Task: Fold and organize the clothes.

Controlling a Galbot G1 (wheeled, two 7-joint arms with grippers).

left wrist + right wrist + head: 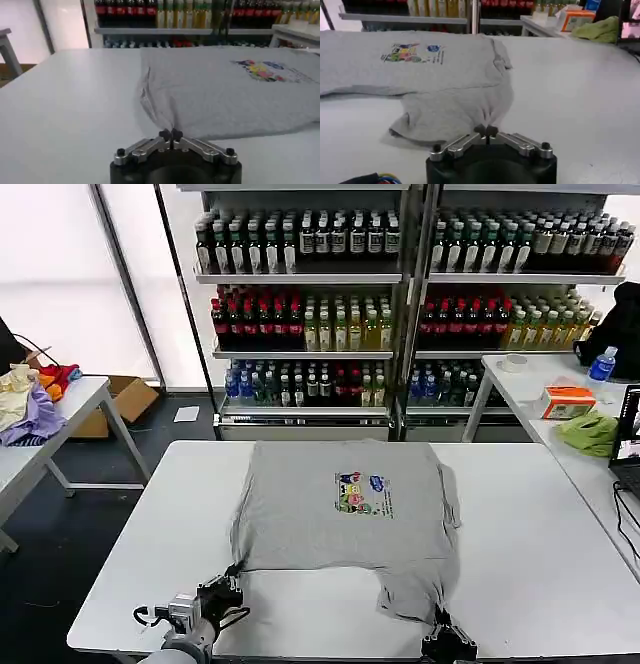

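Observation:
A light grey T-shirt (340, 504) with a small multicolour chest print (362, 494) lies spread on the white table (530, 534). Its near right part is pulled toward the table's front edge. My left gripper (228, 586) sits at the shirt's near left corner, shut on a pinch of the fabric; in the left wrist view the cloth (225, 95) narrows into the closed left gripper (171, 134). My right gripper (446, 636) is at the front edge, shut on the shirt's drawn-out near right corner. In the right wrist view the bunched fabric (455, 110) runs into the closed right gripper (485, 131).
Shelves of bottles (400, 294) stand behind the table. A side table on the left holds lilac, yellow and red fabrics (35, 399). On the right-hand table lie a lime-green cloth (590, 431), an orange box (568, 401) and a blue bottle (601, 364). Bare tabletop flanks the shirt.

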